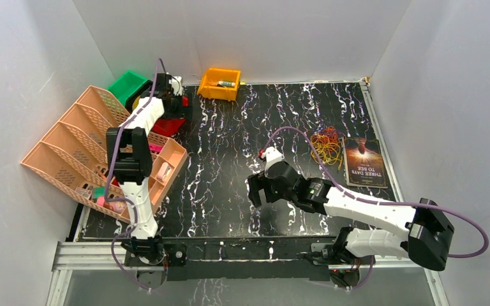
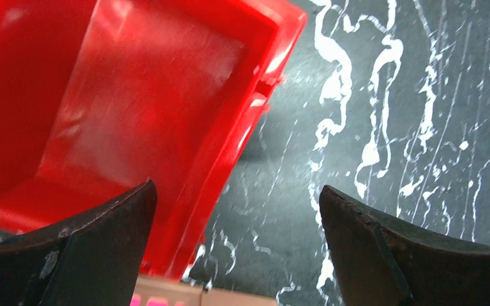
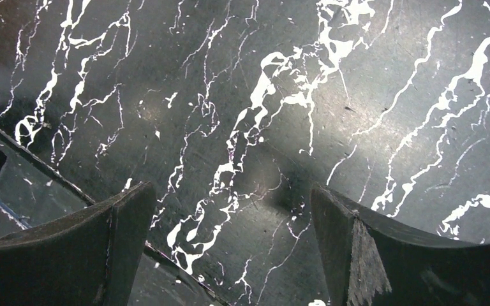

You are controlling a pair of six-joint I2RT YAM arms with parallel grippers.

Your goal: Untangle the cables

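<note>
Top external view shows the cables (image 1: 326, 143) as one small knot of yellow and orange loops on the far right part of the black table (image 1: 230, 140), just beside the left edge of a book (image 1: 365, 162). Purple wire I cannot make out in it. Nothing touches the knot, so the untangling, as I judge it, is not yet begun. The right gripper (image 3: 230, 191) hangs over bare table near the middle, well apart from the cables. Its wrist view shows both fingers (image 3: 70, 248) spread wide with only the marble pattern between them, so it has hold of nothing. The left gripper (image 2: 236, 191) is stretched to the far left, over the edge of a red bin (image 2: 134, 115) which looks empty in the part that is visible. Its fingers also stand fully apart and carry nothing. Probably the bins are there to receive the separated wires, and this is why the left arm is at that place, but this is only my guess. An orange bin (image 1: 220, 94) at the back edge holds some small thing I cannot identify. The right arm is the closer one to the knot, so I expect it must travel toward the book and come down on one loose loop.
</note>
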